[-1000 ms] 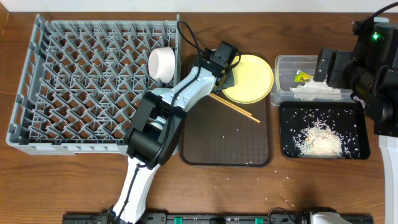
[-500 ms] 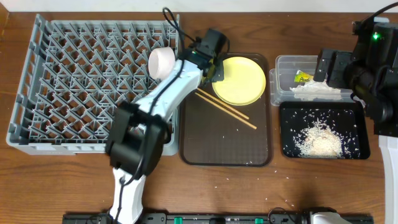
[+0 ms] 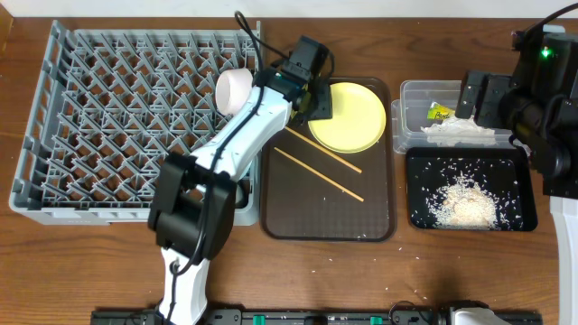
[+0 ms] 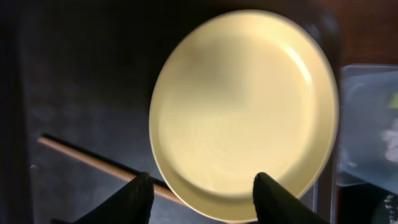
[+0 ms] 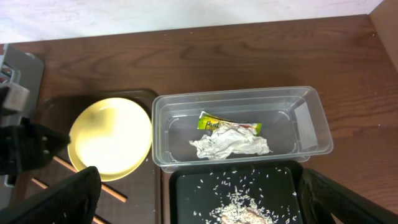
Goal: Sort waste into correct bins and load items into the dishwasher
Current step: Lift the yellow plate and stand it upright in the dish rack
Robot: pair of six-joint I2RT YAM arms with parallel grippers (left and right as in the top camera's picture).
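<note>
The yellow plate (image 3: 352, 116) lies at the back of the brown serving tray (image 3: 325, 212). My left gripper (image 3: 317, 99) (image 4: 205, 200) hovers open at the plate's left rim; the rim (image 4: 242, 112) shows between its fingertips. Two chopsticks (image 3: 322, 150) lie apart on the tray, one passing under the plate's edge (image 4: 93, 163). A white cup (image 3: 237, 90) sits on its side in the grey dishwasher rack (image 3: 108, 126). The clear tub (image 5: 239, 127) holds the wrapper (image 5: 214, 123) and crumpled paper (image 5: 230, 146). The black tray (image 3: 468, 190) holds rice. My right gripper (image 5: 199, 202) stands wide open over the clear tub, holding nothing.
Loose rice grains lie in the black tray. The right arm (image 3: 542, 108) fills the far right side. A cable loops above the rack's back right corner (image 3: 246, 27).
My left arm rose and its jaws went from shut to open. The plate shifted slightly left. The chopsticks slid left and now lie apart.
</note>
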